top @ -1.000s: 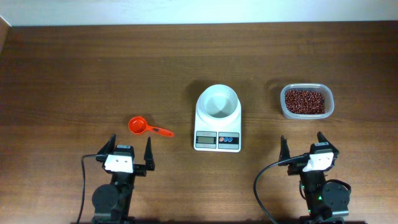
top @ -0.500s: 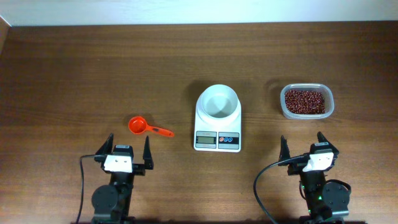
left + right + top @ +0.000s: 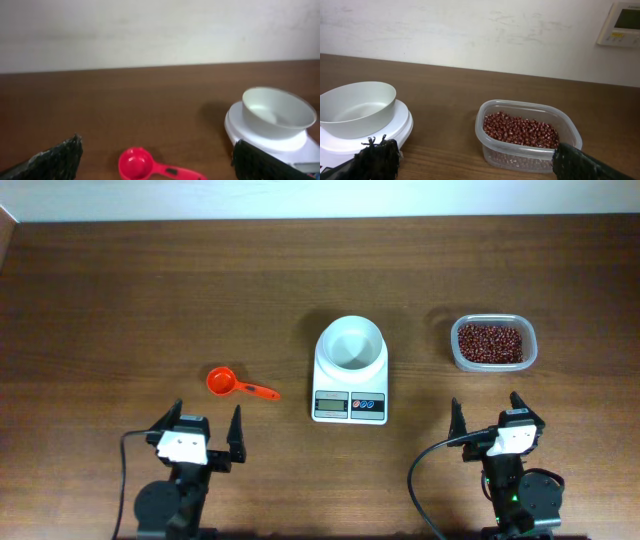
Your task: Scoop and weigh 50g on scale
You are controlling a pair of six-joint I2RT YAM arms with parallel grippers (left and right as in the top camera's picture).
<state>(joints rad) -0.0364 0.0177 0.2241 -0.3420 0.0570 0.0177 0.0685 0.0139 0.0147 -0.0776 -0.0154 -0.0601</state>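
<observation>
Nothing scooped yet. Both the left gripper (image 3: 208, 420) and right gripper (image 3: 485, 415) gape, empty. The scale (image 3: 350, 395), its bowl (image 3: 350, 343) bare, sits ahead between them; scoop (image 3: 225, 382) lies before the left, beans (image 3: 490, 342) before the right.

I look out over a dark brown wooden surface (image 3: 150, 290) with a round white bowl (image 3: 350, 343), empty, near its middle. A red-orange scoop (image 3: 226, 382) lies well to the bowl's left, cup to the left and handle pointing right (the cup looks empty from my left-hand view). Well to the bowl's right stands a clear plastic tub (image 3: 492, 363), lidless, rectangular with rounded corners, holding a layer of small dark red beans (image 3: 490, 342). Past the far edge rises a pale wall (image 3: 470, 30) with a small white panel (image 3: 622, 22) high at the right.
</observation>
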